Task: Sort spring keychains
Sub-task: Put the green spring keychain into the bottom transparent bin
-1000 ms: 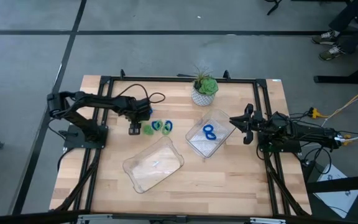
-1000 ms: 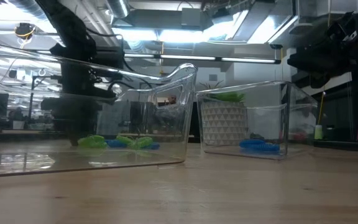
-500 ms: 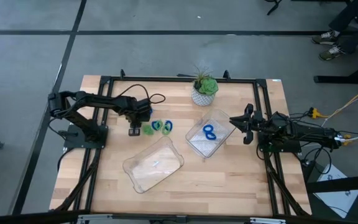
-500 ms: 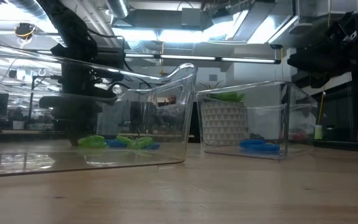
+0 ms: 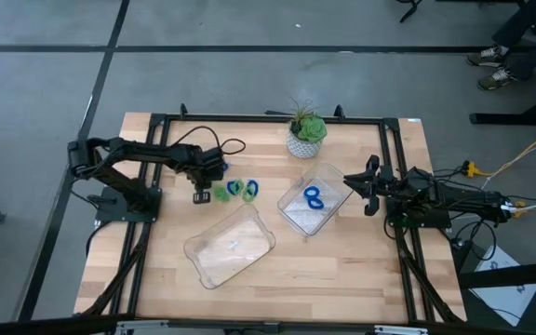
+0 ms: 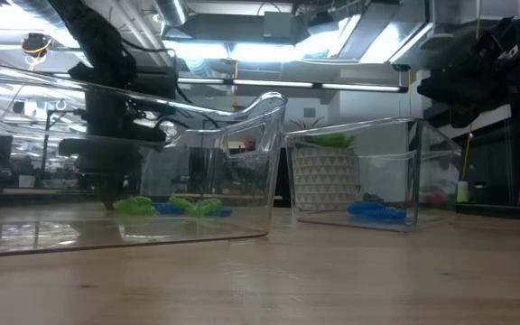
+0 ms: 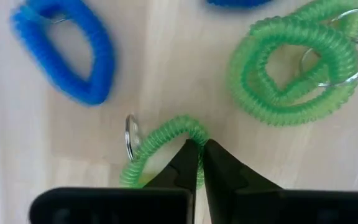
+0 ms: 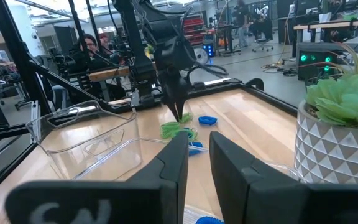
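Note:
Several spring keychains lie on the wooden table: a green one (image 7: 160, 140) under my left gripper (image 5: 200, 195), a second green coil (image 7: 291, 74) with a metal ring, and a blue one (image 7: 67, 53). In the high view they form a small cluster (image 5: 240, 190). My left gripper is shut on the nearest green keychain. Two blue keychains (image 5: 314, 197) lie in a clear tray (image 5: 328, 177). My right gripper (image 5: 372, 186) waits open at that tray's right edge, holding nothing. My left gripper pinches the green keychain's coil (image 7: 188, 132) between its two fingertips, at the curved end of the loop beside its metal ring (image 7: 130, 134). The fingers come from above, pointing down. The keychain lies flat on the table.
A second clear tray (image 5: 231, 245) stands near the table's front middle. A potted plant (image 5: 306, 135) in a white pot stands at the far edge. Black frame rails (image 5: 156, 121) run along the table's sides. People and desks show in the room beyond.
My left gripper has stayed over the green keychain and has shut its fingers on the coil. Nothing else has moved.

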Motion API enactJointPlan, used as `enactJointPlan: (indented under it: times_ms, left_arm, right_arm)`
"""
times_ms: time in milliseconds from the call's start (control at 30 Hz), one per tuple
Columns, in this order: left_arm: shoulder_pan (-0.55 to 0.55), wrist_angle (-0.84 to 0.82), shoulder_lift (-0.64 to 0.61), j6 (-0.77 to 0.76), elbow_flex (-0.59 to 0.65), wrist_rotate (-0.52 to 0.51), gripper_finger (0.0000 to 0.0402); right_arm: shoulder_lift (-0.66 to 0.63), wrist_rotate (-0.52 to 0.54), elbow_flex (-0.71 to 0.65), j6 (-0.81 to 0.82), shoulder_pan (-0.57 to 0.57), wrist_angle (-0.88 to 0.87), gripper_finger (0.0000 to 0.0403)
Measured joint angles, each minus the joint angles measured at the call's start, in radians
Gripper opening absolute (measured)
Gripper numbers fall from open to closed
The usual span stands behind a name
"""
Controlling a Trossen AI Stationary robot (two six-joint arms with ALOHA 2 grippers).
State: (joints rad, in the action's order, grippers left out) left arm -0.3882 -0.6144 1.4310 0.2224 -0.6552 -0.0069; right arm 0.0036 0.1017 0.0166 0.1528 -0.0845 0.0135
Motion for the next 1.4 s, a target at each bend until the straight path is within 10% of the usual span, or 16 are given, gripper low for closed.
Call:
enactJointPlan:
  times_ms: [700,1400]
  left_arm:
    - [0.0,0.05,-0.438,-0.418,-0.006,0.009,0.0004]
    - [0.0,0.614,-0.657,-0.631,-0.008,0.267,0.0004]
  right_arm:
    - [0.0,0.002,0.0,0.0,0.0,0.0,0.0067]
    - [0.0,0.002,0.0,0.0,0.0,0.0,0.0067]
